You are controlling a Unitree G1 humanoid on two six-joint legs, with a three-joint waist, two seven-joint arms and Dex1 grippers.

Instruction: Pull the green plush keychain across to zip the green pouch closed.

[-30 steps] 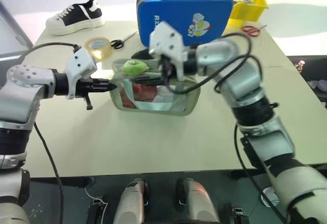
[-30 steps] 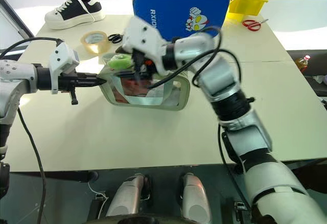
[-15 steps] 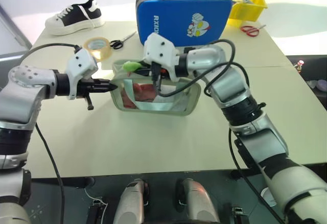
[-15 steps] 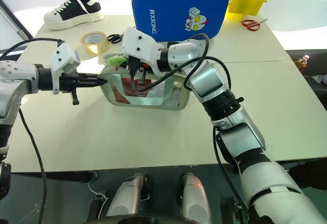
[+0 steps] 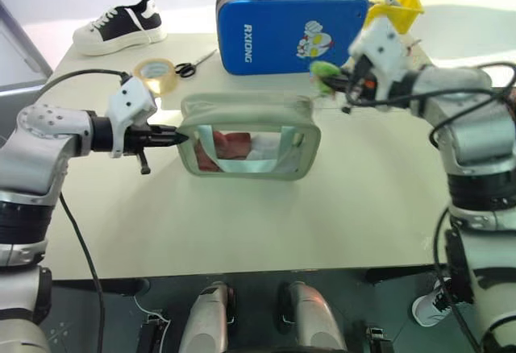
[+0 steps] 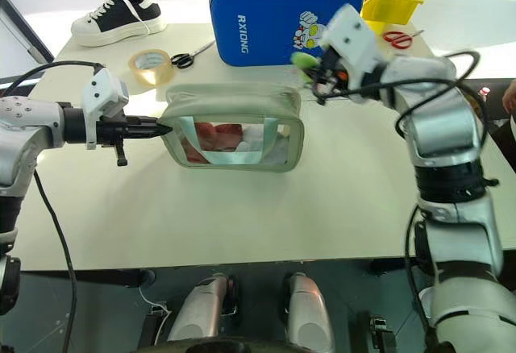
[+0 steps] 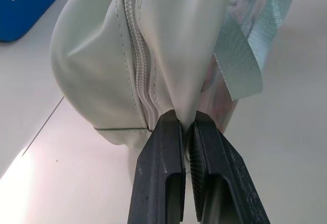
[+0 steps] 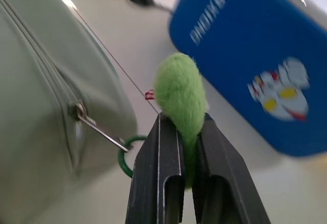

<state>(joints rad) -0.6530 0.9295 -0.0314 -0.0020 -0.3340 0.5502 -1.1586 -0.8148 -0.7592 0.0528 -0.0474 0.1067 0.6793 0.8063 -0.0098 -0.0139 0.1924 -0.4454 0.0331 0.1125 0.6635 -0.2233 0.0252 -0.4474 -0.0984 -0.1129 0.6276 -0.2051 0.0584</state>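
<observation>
The green plush keychain (image 8: 180, 88) is clamped by the right gripper (image 8: 188, 147) beside the zipped green pouch (image 5: 246, 115), whose fabric end is pinched by the left gripper (image 7: 187, 132)

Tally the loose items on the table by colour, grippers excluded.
Green: 2, the green pouch and the green plush keychain
Blue: 1, hard case
Yellow: 2, bin, tape roll
Black-and-white: 1, sneaker
Scissors: 2, black-handled, red-handled
Total: 8
</observation>
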